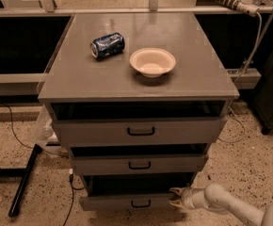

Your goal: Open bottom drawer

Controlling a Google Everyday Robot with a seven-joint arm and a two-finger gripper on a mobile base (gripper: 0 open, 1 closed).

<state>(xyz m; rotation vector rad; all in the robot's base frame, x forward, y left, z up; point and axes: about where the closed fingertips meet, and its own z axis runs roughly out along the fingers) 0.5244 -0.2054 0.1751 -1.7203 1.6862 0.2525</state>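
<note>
Grey bottom drawer (122, 202) is seen pulled out a bit. The end effector (174, 197) is held closed on its right end, probably so the edge gets tugged, not the handle (140, 204).

Item: one arm (237, 210), pale off-white with a rounded casing. It enters at the lower right corner of the camera view and reaches leftward, low down and close to the floor, rising slightly toward its tip.

Wrist (198, 199): a short, narrower collar in line with the forearm.

Gripper (176, 197): two-finger type, at the bottom of the view right of centre, pointing left. The fingers (176, 190) sit one above the other, tips closed on the drawer's edge between them.
</note>
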